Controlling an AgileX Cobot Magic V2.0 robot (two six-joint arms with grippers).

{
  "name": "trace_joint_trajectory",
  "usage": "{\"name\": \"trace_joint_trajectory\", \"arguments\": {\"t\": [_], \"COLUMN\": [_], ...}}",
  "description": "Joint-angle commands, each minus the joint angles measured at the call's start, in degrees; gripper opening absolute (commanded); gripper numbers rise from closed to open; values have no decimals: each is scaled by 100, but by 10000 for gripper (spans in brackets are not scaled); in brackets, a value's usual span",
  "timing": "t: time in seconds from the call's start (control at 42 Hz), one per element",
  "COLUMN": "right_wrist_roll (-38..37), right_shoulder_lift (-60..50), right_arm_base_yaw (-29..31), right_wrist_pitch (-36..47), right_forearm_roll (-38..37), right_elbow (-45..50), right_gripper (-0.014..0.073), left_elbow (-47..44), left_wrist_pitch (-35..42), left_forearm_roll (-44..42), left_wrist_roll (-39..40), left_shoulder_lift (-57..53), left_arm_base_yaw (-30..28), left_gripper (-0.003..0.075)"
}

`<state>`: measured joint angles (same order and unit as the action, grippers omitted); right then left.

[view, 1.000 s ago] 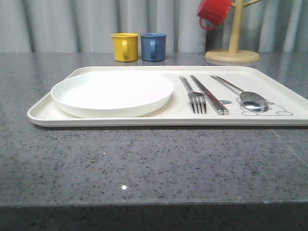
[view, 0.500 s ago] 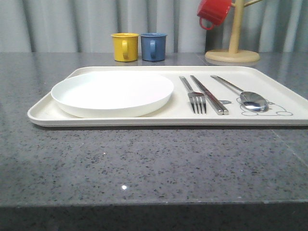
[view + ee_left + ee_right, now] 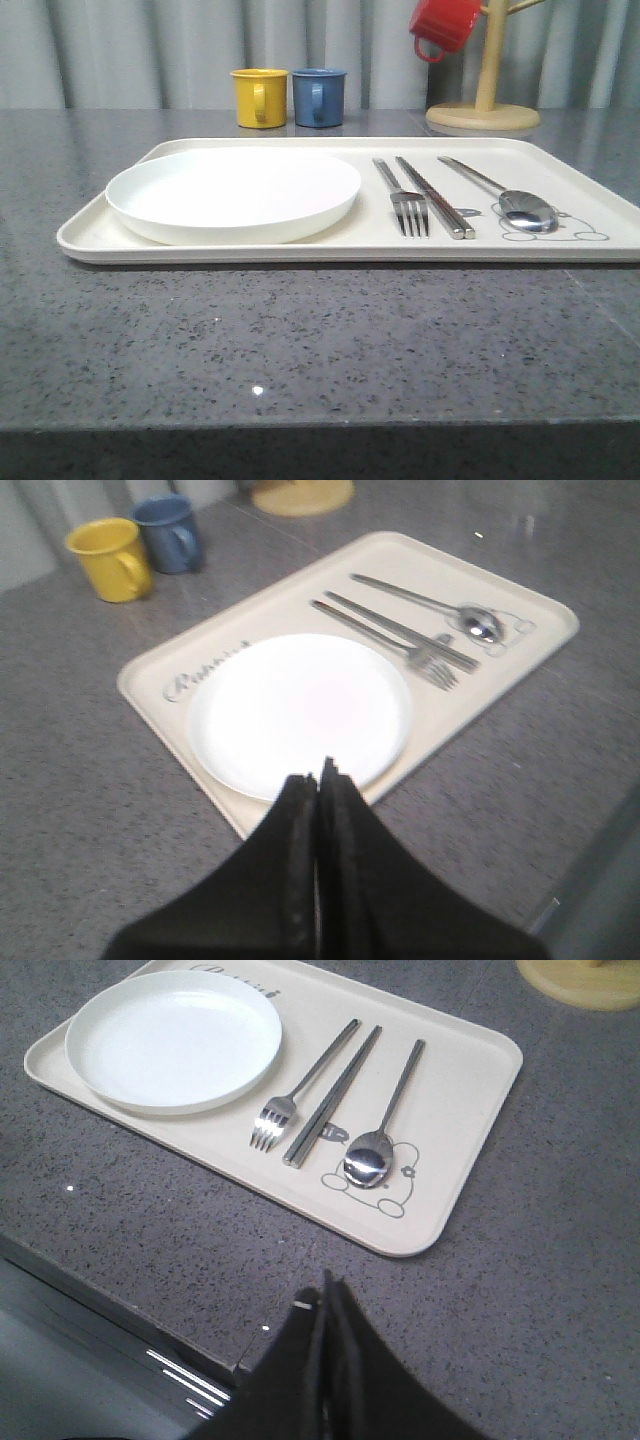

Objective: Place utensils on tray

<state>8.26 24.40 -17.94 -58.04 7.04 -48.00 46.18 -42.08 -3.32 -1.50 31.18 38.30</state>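
Note:
The cream tray lies on the grey table. On its right half the silver fork, the pair of chopsticks and the spoon lie side by side. The spoon's bowl rests on the rabbit drawing. My left gripper is shut with nothing in it, raised off the tray's near edge by the plate. Likewise shut and holding nothing, my right gripper hangs over bare table near the front edge, apart from the tray.
A round white plate takes up the tray's left half. Behind the tray stand a yellow mug and a blue mug. A wooden mug tree with a red mug stands at the back right.

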Motion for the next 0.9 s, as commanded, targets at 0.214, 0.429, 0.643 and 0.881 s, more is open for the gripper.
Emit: {"name": "trace_joint_trajectory", "arguments": {"t": [0.214,0.429,0.643,0.881], "right_wrist_roll": [-14,-14,-14,-14], "right_shoulder_lift": [55,55,55,55], "right_arm_base_yaw": [24,24,24,24], "right_wrist_pitch": [417,417,417,417], "right_forearm_roll": [70,70,70,70], "right_elbow": [-120,-120,-120,-120], "right_gripper": [-67,-67,-67,-67], "left_elbow": [-2179,-3823,-4704,-4708], "left_wrist_pitch": [2929,4043,4529,4739], "left_forearm_roll": [77,380,450,424], "left_wrist_roll": [21,21,21,21], "left_shoulder_lift": [-1579,-2729,-3273,-3263], "left_arm_base_yaw": [-1994,-3047,-3551,-3786], "left_gripper": [-20,-20,-20,-20]}}
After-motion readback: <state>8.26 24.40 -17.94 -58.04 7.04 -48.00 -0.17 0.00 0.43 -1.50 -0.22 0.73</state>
